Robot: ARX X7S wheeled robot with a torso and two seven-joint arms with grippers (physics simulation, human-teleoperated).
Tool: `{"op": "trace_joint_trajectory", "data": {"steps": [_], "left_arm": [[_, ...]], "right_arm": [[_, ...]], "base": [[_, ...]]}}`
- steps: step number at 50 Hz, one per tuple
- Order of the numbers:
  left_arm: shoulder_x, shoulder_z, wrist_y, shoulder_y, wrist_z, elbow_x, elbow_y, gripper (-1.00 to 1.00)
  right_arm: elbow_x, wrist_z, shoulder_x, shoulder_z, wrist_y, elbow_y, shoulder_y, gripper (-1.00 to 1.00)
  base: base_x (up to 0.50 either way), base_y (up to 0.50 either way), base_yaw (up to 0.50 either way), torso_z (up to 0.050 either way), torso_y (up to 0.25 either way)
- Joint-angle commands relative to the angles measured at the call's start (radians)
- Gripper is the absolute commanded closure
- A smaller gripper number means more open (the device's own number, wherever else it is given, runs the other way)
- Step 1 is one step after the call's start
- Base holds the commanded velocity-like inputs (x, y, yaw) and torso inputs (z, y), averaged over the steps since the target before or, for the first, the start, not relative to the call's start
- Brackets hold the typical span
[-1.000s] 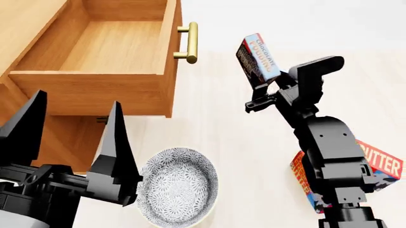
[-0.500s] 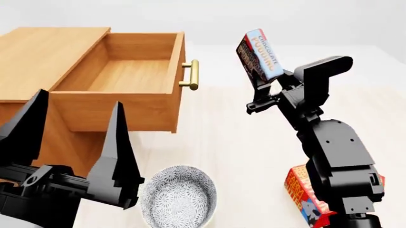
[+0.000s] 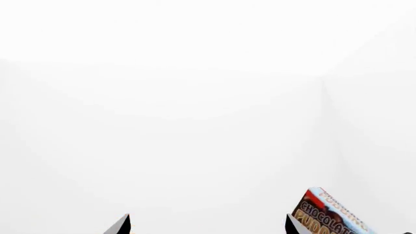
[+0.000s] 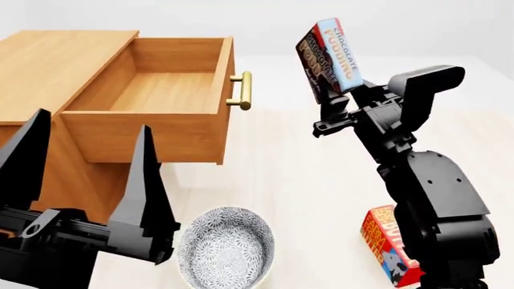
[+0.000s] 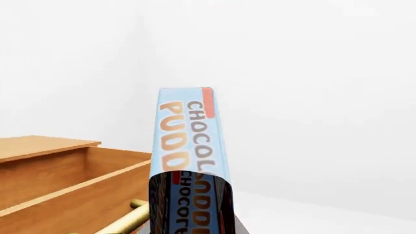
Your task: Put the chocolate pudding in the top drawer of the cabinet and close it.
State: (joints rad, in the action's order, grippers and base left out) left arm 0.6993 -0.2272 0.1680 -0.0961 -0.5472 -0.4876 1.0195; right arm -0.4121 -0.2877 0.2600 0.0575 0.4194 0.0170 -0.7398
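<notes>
The chocolate pudding [image 4: 328,58] carton reads "CHOCOLATE PUDDING"; the butter box [image 4: 384,245] shows "BUTT".

Glossy black, blocky arms; left pincer [image 4: 84,174] has 2 long tapered blades.

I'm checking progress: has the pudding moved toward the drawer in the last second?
Yes, slightly. The pudding, held in the right hand, has risen against the drawer handle, but remains beside it.

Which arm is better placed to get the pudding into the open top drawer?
Right: the right gripper already holds the chocolate pudding aloft beside the open top drawer; the left gripper is open and empty.
</notes>
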Motion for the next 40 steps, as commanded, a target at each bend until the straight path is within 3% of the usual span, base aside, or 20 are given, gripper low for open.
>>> {"op": "trace_joint_trajectory", "data": {"steps": [1, 40], "left_arm": [[0.012, -0.009, -0.01, -0.001, -0.016, 0.011, -0.001, -1.0], [0.128, -0.024, -0.052, -0.063, -0.103, -0.084, 0.016, -1.0]], "right_arm": [[-0.138, 0.013, -0.045, -0.069, 0.078, -0.104, 0.028, 1.0], [0.03, 0.039, -0.062, 0.156, 0.066, -0.082, -0.239, 1.0]], "base": [[0.0, 0.0, 0.0, 0.0, 0.0], [0.0, 0.0, 0.0, 0.0, 0.0]]}}
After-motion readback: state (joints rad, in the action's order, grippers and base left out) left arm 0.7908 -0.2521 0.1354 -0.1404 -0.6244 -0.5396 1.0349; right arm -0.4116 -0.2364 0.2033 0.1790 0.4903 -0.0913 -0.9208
